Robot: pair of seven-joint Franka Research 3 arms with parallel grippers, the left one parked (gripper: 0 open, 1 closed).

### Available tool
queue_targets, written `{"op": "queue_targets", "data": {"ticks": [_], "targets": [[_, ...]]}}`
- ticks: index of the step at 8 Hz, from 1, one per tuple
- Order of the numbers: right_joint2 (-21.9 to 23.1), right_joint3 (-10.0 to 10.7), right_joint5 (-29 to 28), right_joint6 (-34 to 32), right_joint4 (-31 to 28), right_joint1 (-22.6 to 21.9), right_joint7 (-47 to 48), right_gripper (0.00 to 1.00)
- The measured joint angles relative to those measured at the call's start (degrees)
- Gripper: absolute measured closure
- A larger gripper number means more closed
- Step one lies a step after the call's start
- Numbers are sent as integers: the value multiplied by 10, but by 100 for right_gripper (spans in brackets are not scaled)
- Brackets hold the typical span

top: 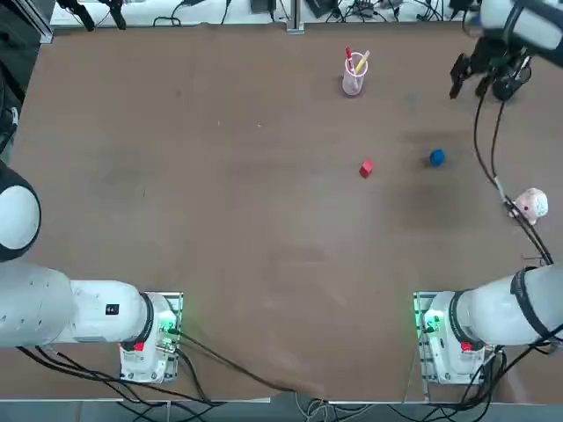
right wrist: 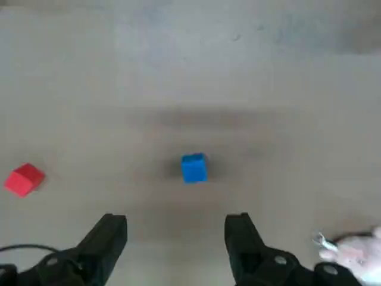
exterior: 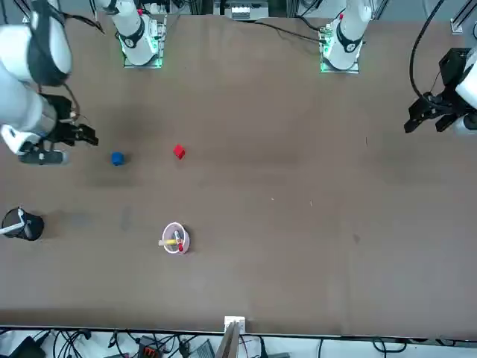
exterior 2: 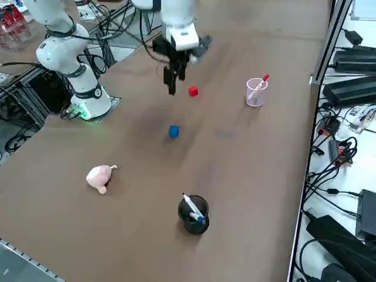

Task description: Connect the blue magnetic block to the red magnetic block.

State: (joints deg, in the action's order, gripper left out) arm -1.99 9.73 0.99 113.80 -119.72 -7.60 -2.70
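Blue magnetic block (top: pixel 436 157), a tiny bright blue cube, is the landmark for everything on the wide brown bench (top: pixel 220 193) that fills most of each view. Largest after the bench is the white right arm (top: pixel 506 308), whose black two-finger tool (exterior 2: pixel 171 79) hangs in the air above the bench, clear of the surface and not touching anything; its fingers (right wrist: pixel 110 235) stand apart with nothing between them, and in the wrist view the blue cube lies on the bare bench beyond the gap between the fingertips. Next in size comes a black round cup holding a blue-tipped pen (exterior 2: pixel 192 214), standing well apart from the blue cube toward the bench's far right corner. A soft pink plush toy (top: pixel 530 204) lies near the right edge of the bench, on the robot's side of the blue cube and farther right than it. A clear plastic cup holding a thin red pen and a yellow one (top: pixel 354 74) stands upright well beyond the blue cube, toward the far edge and a little left. Smallest, and equal to the blue cube, is the red magnetic block (top: pixel 366 168), a tiny bright red cube resting near the blue cube on its left, the two clearly apart with bare bench between them.
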Motion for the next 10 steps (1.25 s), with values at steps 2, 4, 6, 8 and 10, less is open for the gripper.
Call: {"op": "queue_targets", "data": {"ticks": [2, 4, 6, 8, 10], "targets": [[-4, -1, 2, 92, -77, 0, -28, 0], [-23, -1, 2, 119, -95, 0, -51, 0], [-46, -2, 2, 146, -105, 0, -53, 0], [-64, -2, 2, 184, -127, -1, -54, 0], [-85, -3, 2, 215, -138, -1, -55, 0]]}}
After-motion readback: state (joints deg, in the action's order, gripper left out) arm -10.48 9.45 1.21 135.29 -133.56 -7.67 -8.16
